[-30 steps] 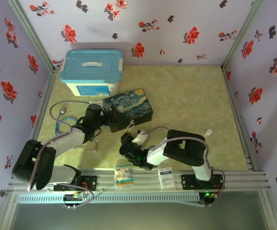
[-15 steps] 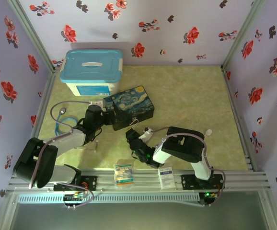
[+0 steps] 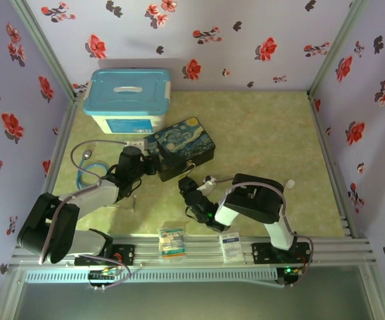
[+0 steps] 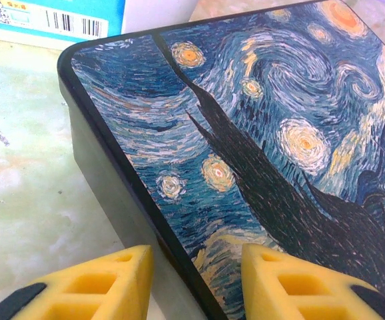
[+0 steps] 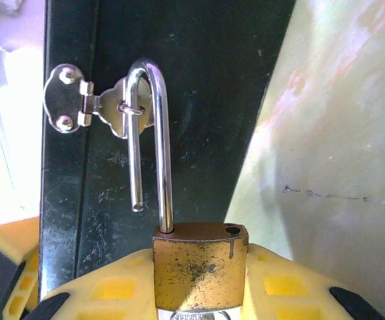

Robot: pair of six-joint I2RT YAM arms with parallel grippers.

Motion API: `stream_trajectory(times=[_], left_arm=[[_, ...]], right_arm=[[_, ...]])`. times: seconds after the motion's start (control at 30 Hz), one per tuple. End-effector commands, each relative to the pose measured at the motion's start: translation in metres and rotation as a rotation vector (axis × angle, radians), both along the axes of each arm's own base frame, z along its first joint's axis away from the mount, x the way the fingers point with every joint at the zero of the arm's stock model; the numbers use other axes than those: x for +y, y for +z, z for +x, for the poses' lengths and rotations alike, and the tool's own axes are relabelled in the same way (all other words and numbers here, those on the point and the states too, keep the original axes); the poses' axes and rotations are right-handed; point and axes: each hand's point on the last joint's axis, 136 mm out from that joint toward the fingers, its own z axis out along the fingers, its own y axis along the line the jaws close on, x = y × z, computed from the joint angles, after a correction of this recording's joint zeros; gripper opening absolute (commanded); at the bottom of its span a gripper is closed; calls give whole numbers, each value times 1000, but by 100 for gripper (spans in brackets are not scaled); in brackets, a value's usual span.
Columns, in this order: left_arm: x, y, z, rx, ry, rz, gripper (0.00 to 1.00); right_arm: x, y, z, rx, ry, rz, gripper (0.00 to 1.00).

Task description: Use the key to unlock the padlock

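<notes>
The right pincer (image 5: 199, 290) squeezes the brass padlock (image 5: 201, 267) by its two sides. The padlock hangs at the 6 o'clock side of the painted box (image 3: 179, 148), which sits toward 10 o'clock from the middle of the desk (image 3: 266, 133). Its silver hoop (image 5: 158, 133) points up to 12 o'clock. One leg is out of the brass body, so I think the lock is open. The hoop is hooked through the little ring of the latch (image 5: 86, 103) on the box.

The left pincer (image 4: 192, 270) has one yellow finger on each side of the box's corner. I cannot tell if it is squeezing. I cannot make out the key.

To do this well, stop the box from sliding, hold the padlock firmly, and move gently with no tugging, so the latch does not bend.
</notes>
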Motion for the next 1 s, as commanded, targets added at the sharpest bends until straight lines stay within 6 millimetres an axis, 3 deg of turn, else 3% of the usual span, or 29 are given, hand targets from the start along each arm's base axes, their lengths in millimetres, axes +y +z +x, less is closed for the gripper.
stream_trajectory(times=[0.0, 0.23, 0.33, 0.5, 0.73, 0.83, 0.9, 0.97], left_arm=[[23, -54, -39, 216, -17, 161, 39], [9, -22, -22, 178, -17, 96, 44], [2, 4, -11, 133, 18, 9, 67], [-1, 23, 12, 92, 120, -129, 85], [-28, 8, 33, 130, 111, -205, 85], [-28, -22, 26, 219, 122, -77, 70], [-21, -40, 20, 258, 135, 53, 65], [-15, -61, 13, 296, 130, 133, 54]], right_arm=[[-70, -51, 5, 93, -154, -351, 18], [-79, -49, -2, 110, -118, -627, 19], [-77, -50, -10, 102, -97, -621, 19], [-66, -38, -19, 52, -59, -629, 19], [-59, -46, -21, 54, -36, -566, 17], [-53, -46, -22, 42, -21, -553, 17], [-55, -44, -22, 31, -24, -544, 17], [-62, -43, -20, 29, -47, -536, 17]])
